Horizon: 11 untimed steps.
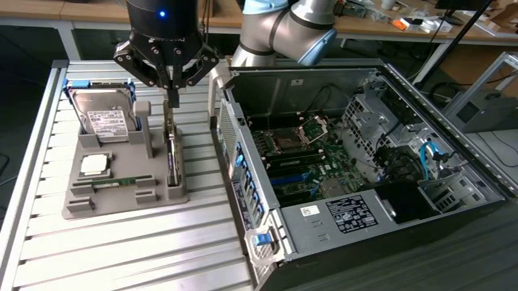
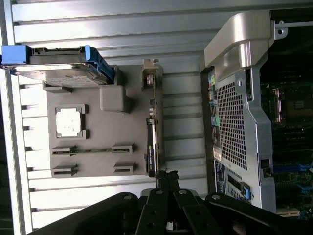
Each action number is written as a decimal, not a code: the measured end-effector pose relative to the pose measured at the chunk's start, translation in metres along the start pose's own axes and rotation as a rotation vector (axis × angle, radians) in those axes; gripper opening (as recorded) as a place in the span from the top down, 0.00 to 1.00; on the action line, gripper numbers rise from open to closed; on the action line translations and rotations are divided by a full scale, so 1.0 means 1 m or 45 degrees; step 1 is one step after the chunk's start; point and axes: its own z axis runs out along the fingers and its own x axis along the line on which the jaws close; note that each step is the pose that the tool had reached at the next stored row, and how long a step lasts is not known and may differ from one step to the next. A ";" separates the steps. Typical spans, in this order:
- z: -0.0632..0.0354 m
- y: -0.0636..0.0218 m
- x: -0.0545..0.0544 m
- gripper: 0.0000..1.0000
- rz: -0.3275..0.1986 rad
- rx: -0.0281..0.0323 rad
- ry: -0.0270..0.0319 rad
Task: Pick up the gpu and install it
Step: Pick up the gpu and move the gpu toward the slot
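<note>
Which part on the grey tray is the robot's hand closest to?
The graphics card, the thin one standing on edge nearest the computer. The hand is right over it; the hard drive, chip and memory stick sit farther away.

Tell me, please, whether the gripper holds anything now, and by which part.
It holds nothing. The gripper sits at the top edge of the gpu, which stands upright in the gray holder; a grasp is not visible.

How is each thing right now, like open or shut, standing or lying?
gpu: standing on edge in the gray holder, not installed.
hand: close over the gpu.
hard drive: propped upright in the holder.
processor chip: lying flat in the holder.
RAM stick: standing on its long edge.
computer case: on its side, open.
</note>
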 end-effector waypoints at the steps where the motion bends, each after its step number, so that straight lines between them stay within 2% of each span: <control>1: 0.0000 0.0000 0.000 0.89 0.000 0.0000 0.0000; 7: 0.0000 0.0000 0.000 0.89 0.000 0.0000 0.0000; 8: 0.0000 0.0000 0.000 0.83 0.000 0.0000 0.0000; 9: 0.0000 0.0000 0.000 0.83 0.000 0.0000 0.0000; 11: 0.0000 0.0000 0.000 0.70 0.000 0.0000 0.0000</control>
